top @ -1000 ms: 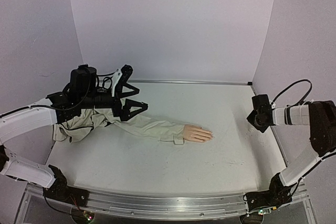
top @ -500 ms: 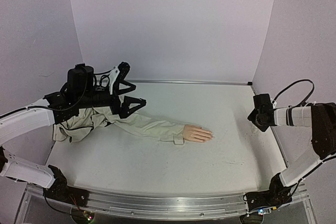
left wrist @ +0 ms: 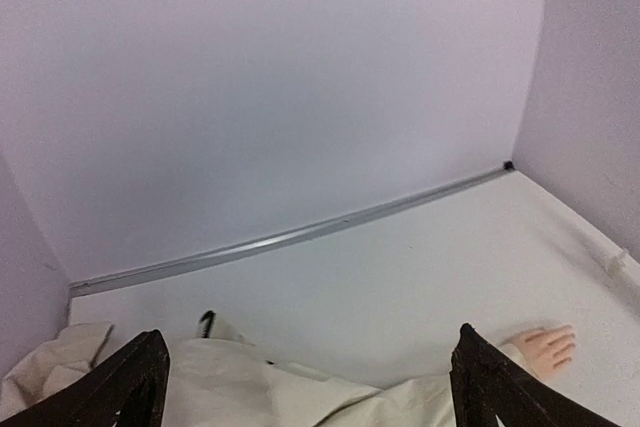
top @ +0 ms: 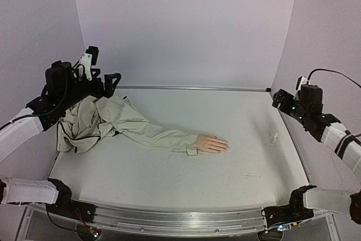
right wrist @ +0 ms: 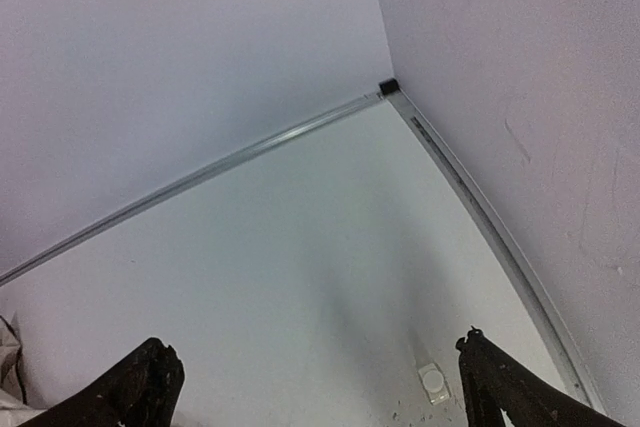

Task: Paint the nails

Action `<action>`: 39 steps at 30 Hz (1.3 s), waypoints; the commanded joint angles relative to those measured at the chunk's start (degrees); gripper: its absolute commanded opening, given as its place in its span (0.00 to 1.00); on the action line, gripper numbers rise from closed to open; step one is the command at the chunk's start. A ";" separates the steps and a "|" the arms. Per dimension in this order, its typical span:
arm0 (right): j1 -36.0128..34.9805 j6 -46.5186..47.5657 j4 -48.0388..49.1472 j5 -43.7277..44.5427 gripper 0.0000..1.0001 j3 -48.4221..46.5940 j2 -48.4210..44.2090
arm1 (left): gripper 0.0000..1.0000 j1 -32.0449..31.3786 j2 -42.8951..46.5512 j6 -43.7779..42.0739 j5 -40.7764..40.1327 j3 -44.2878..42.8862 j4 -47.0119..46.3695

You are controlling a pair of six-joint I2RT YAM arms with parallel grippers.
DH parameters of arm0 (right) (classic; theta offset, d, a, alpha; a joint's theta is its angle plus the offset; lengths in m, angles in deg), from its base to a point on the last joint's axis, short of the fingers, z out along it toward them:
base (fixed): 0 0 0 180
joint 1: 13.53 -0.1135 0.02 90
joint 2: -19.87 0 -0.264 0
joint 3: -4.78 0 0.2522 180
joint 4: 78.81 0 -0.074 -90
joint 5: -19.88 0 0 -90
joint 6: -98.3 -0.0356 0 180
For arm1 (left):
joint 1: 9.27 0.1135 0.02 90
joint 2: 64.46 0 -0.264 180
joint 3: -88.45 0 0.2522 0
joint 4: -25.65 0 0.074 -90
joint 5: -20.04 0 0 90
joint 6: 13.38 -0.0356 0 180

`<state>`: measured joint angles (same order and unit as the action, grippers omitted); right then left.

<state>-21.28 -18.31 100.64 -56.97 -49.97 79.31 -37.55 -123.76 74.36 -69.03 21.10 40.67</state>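
A small peach mannequin hand lies palm down mid-table, its fingers pointing right. The nails at its fingertips are too small to make out. A beige jacket sleeve runs from the wrist to a crumpled jacket at the left. In the left wrist view the hand shows at the lower right. My left gripper hovers open above the jacket's far left end, holding nothing. My right gripper hangs open, high by the right wall, also holding nothing.
A small white bottle-like object lies on the table near the right edge, below the right gripper, and shows in the right wrist view. A metal rail runs along the back wall. Dark specks dot the table near the white object.
My left arm has lifted off the jacket and drawn back to the left. My right gripper has opened and risen, and the small white object now lies on the table.
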 commanded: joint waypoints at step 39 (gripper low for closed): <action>0.15 18.13 -11.45 -3.64 0.98 -18.59 -18.30 | 0.99 25.71 9.81 1.73 -6.44 -15.65 18.53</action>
<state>-21.28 0.11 87.07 -59.13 -68.88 59.86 -14.22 -116.11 71.71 -81.40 2.98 61.91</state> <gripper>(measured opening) 0.983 0.995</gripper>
